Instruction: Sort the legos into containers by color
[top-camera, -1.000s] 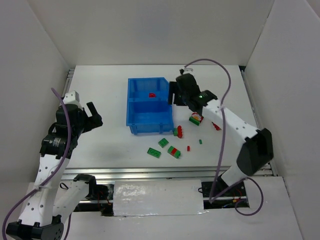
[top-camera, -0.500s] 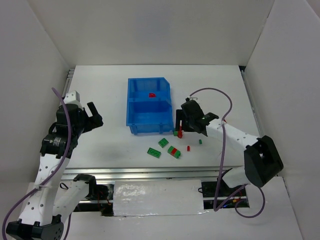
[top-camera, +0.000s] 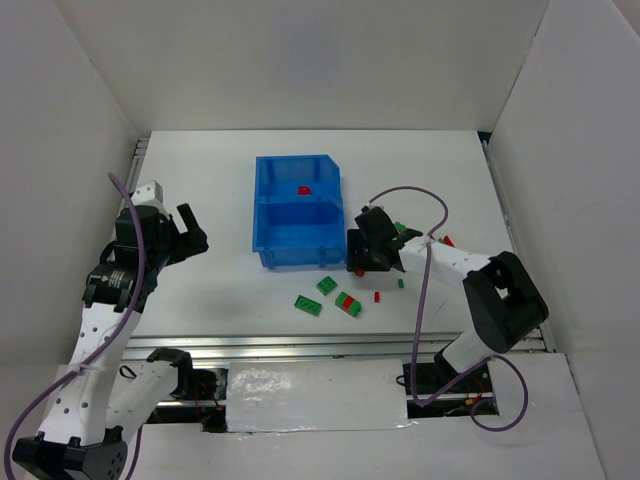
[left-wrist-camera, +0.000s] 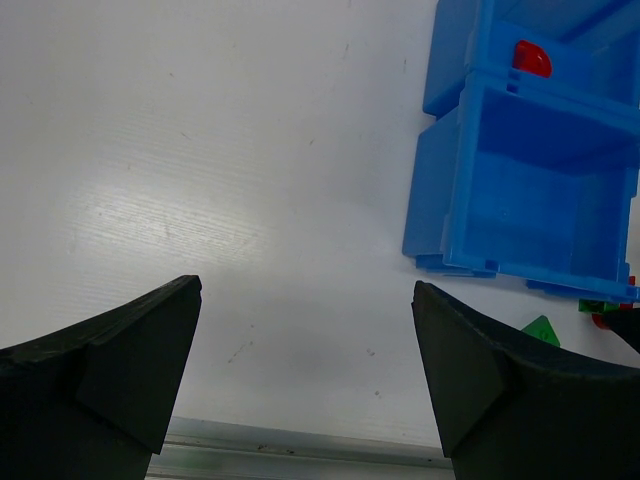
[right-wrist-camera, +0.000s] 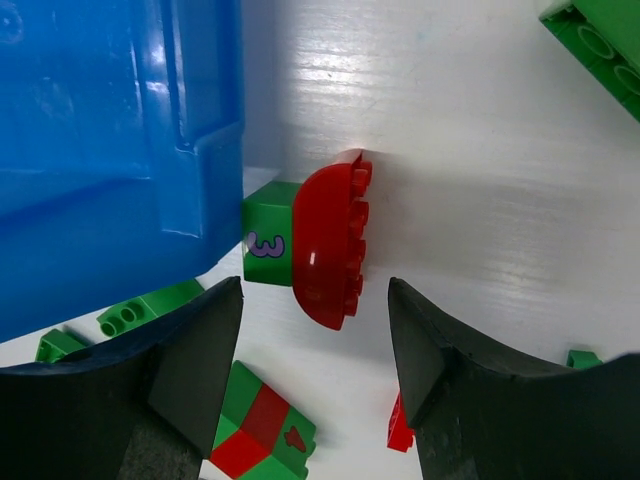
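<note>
The blue bin (top-camera: 262, 215) has two containers split by a middle wall; one red lego (top-camera: 305, 189) lies in the far one. My right gripper (top-camera: 362, 256) hangs low at the bin's near right corner. In the right wrist view it (right-wrist-camera: 315, 295) is open, its jaws on either side of the near end of a red curved lego (right-wrist-camera: 328, 245) stuck to a green lego (right-wrist-camera: 268, 245) marked 3, touching neither. My left gripper (top-camera: 190, 236) is open over bare table left of the bin, with nothing between its fingers (left-wrist-camera: 140, 350).
Loose legos lie near the bin's front: green ones (top-camera: 327, 285) (top-camera: 308, 304), a red-green pair (top-camera: 348, 303) (right-wrist-camera: 265, 420), a small red one (top-camera: 377, 296) (right-wrist-camera: 398, 430) and a small green one (top-camera: 401, 283). Another green lego (right-wrist-camera: 600, 50) lies further right. The bin wall (right-wrist-camera: 100, 150) is close beside my right gripper.
My right gripper has come from beside the bin's far compartment down to the table at the bin's near right corner, and its jaws have narrowed a little. The left arm has barely moved.
</note>
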